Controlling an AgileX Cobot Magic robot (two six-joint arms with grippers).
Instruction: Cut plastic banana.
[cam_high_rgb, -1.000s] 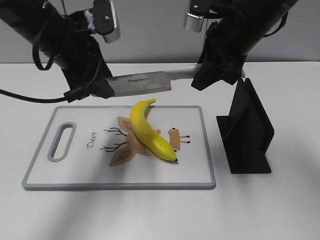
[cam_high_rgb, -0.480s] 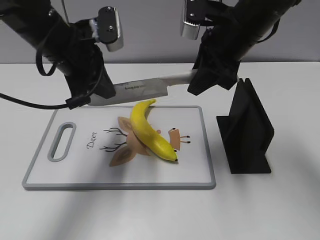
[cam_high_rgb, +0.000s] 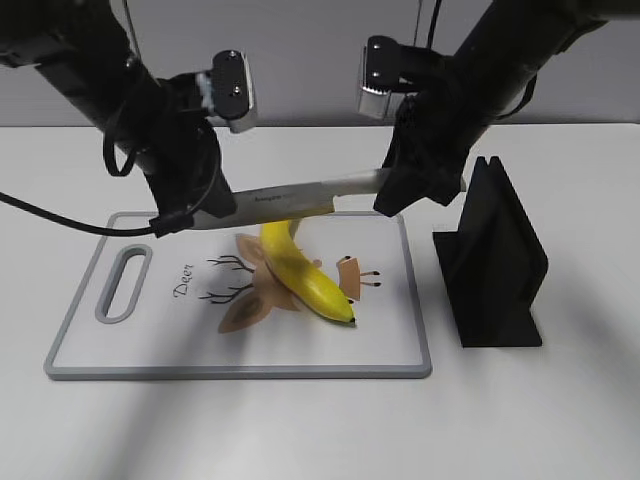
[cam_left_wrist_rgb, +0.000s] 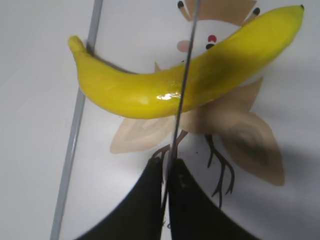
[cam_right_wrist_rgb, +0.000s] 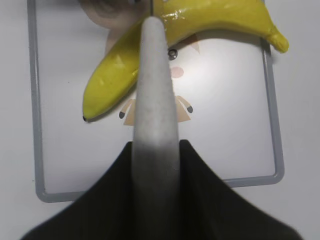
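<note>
Both grippers clamp the knife (cam_high_rgb: 300, 198): right gripper (cam_high_rgb: 400, 190) on the handle, left gripper (cam_high_rgb: 205, 212) on the blade tip. The blade crosses the banana (cam_high_rgb: 295, 268) near its upper end, at frame centre.

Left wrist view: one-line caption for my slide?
Knife blade seen edge-on, pinched by the left end effector, lined up across the plastic banana on the deer-print cutting board.

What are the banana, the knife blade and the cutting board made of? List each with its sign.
Banana: looks like smooth moulded plastic; glossy yellow skin with a sharp highlight in the left wrist view.
Knife blade: apparently brushed steel; grey sheen and printed lettering.
Cutting board: probably hard plastic; flat matte white face with a printed deer, grey rim.
</note>
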